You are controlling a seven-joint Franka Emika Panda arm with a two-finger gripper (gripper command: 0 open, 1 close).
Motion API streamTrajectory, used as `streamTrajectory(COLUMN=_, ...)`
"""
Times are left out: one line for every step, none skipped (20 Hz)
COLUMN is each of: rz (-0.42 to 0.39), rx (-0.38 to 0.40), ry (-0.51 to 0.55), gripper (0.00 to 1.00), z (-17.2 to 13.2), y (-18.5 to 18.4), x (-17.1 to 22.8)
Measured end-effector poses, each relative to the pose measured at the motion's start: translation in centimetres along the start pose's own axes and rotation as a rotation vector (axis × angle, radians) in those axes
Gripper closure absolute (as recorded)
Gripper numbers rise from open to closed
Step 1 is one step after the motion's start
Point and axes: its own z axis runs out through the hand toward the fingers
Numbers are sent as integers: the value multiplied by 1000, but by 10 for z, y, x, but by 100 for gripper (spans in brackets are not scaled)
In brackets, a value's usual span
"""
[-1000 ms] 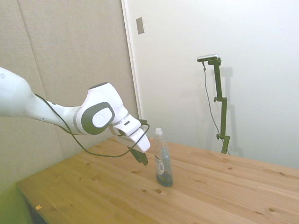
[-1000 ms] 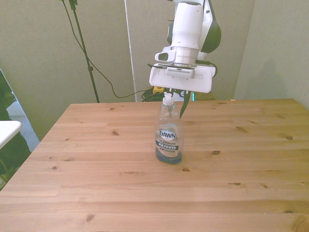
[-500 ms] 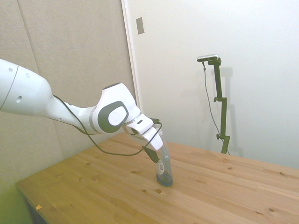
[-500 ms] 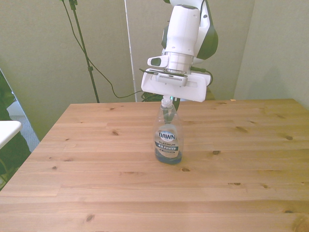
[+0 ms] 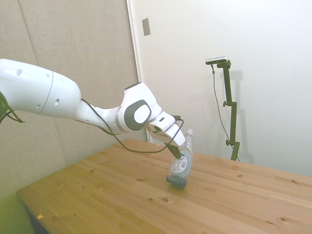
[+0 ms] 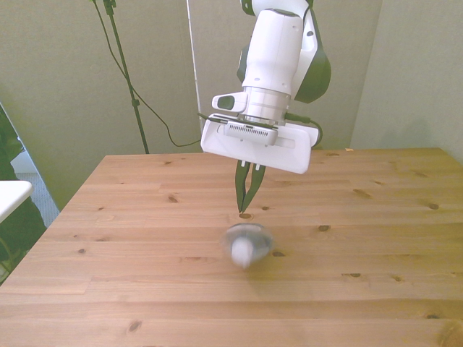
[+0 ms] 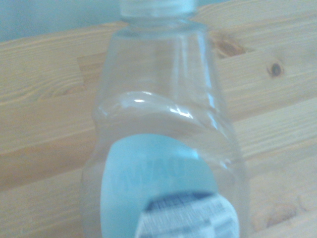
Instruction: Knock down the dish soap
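Bottle: dish soap (image 5: 182, 163) is tipped well off upright, cap leaning away from the arm, base edge on the worktop (image 5: 97, 195) — mid-topple, I'd say, not yet flat.
Tool: tool (image 6: 246, 210) sits just behind the bottle, on the arm's side of it; fingers (image 6: 249, 189) are pinched together to a point with only a sliver of gap, gripping nothing.
Contact: in the side view the fingertips meet the bottle's upper body, around its label; I read it as a push, not a hold.
How I'd play it: I follow through in a straight line past the bottle's base, keeping the push high on the body so it pivots over instead of skidding. I keep the tips clear of the worktop and don't chase the bottle once it drops.
Watch for: a slim oval bottle with little liquid will likely settle on a broad side after landing; plenty of bare worktop around it, so I'm not worried.
Hard to see: front view smears the bottle into a blur, cap end toward the camera, so its exact tilt is unreadable there.
Wrist view: bottle (image 7: 166, 148) fills it, soft focus, lower body cut off.
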Motion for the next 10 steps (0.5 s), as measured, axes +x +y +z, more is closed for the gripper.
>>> streamTrajectory(rz=9, rx=10, ry=0, gripper=100, z=3, y=-5, x=2)
streamTrajectory(rz=15, rx=17, ry=0, gripper=100, z=6, y=-9, x=5)
streamTrajectory(rz=17, rx=27, ry=7, gripper=100, z=10, y=-13, x=7)
streamTrajectory(rz=18, rx=38, ry=17, gripper=100, z=13, y=-18, x=10)
streamTrajectory(rz=22, rx=48, ry=31, gripper=100, z=16, y=-22, x=13)
streamTrajectory(rz=30, rx=57, ry=44, gripper=100, z=19, y=-25, x=17)
streamTrajectory(rz=39, rx=62, ry=56, gripper=100, z=22, y=-27, x=20)
streamTrajectory(rz=45, rx=64, ry=64, gripper=100, z=24, y=-30, x=24)
streamTrajectory(rz=49, rx=64, ry=71, gripper=100, z=27, y=-32, x=27)
streamTrajectory(rz=51, rx=64, ry=76, gripper=100, z=29, y=-34, x=29)
